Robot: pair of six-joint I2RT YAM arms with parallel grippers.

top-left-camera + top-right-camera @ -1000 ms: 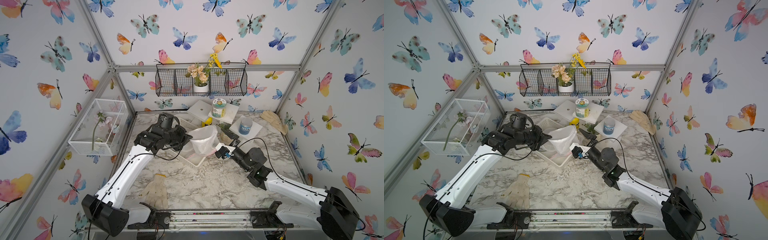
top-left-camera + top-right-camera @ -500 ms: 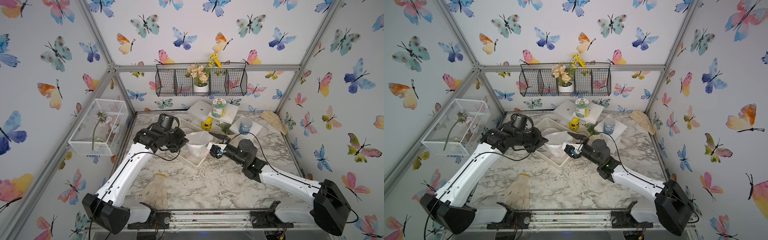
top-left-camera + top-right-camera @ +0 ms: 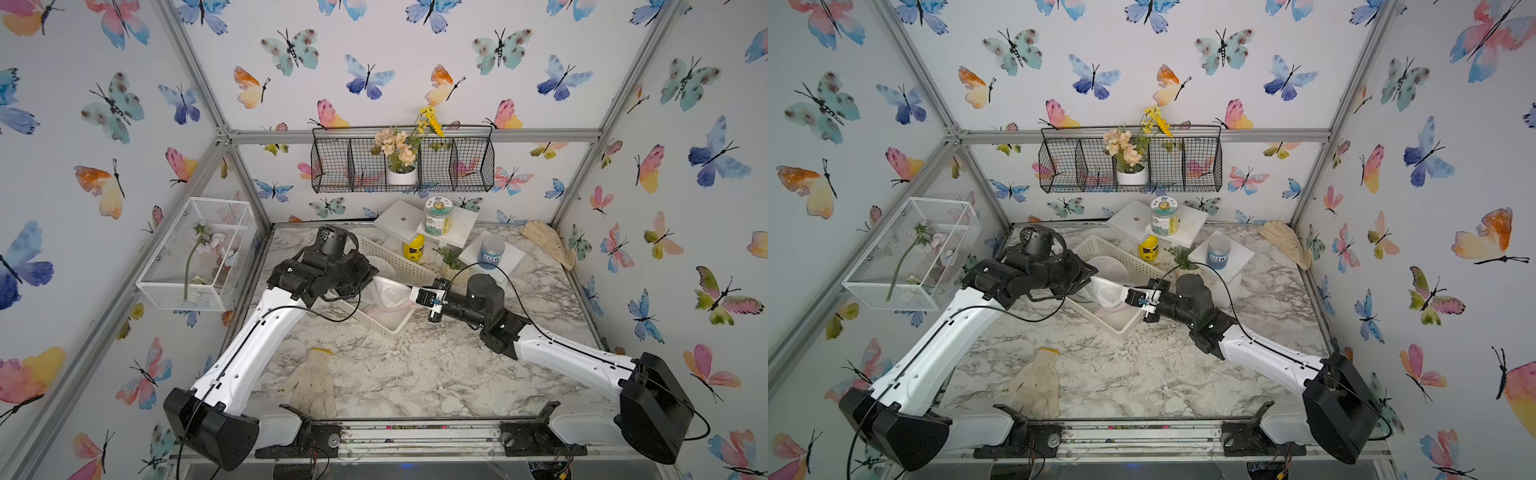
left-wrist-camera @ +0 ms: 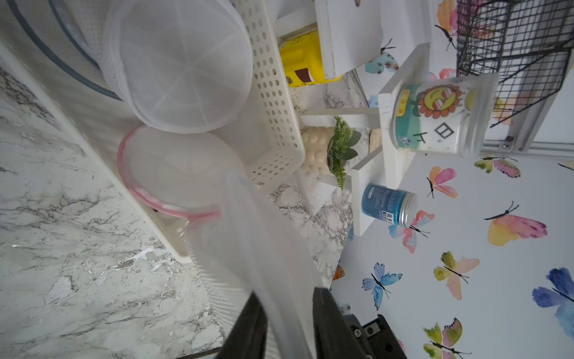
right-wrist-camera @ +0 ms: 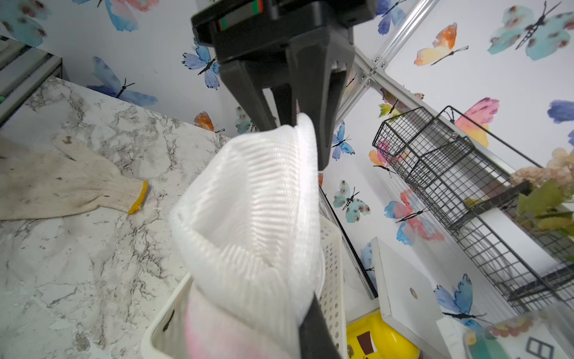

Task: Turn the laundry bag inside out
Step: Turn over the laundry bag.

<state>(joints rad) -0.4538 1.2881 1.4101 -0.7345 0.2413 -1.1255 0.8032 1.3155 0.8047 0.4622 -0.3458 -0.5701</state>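
The laundry bag (image 3: 388, 293) is white mesh with a pink rim (image 4: 161, 208). It hangs stretched over the white basket between my two grippers in both top views (image 3: 1106, 293). My left gripper (image 3: 369, 281) is at the bag's left end. In the left wrist view its fingers (image 4: 289, 293) stand parted, with loose mesh running through the gap. The right wrist view shows the same parted left gripper (image 5: 296, 136) at the bag's far tip. My right gripper (image 3: 415, 296) is shut on the bag's right edge. There one dark finger (image 5: 312, 329) shows under the mesh (image 5: 248, 217); the other is hidden.
The perforated basket (image 3: 395, 328) also holds a second round mesh bag (image 4: 186, 68). A work glove (image 3: 311, 382) lies at the front, another glove (image 3: 548, 243) at the back right. A yellow bottle (image 3: 414, 248), plant pot (image 3: 451, 262), blue jar (image 3: 491, 252) and white risers crowd the back.
The bag, held up like a cup before, has come down over the basket. My right gripper moved left to it and shut on its edge. My left gripper's jaws have parted.
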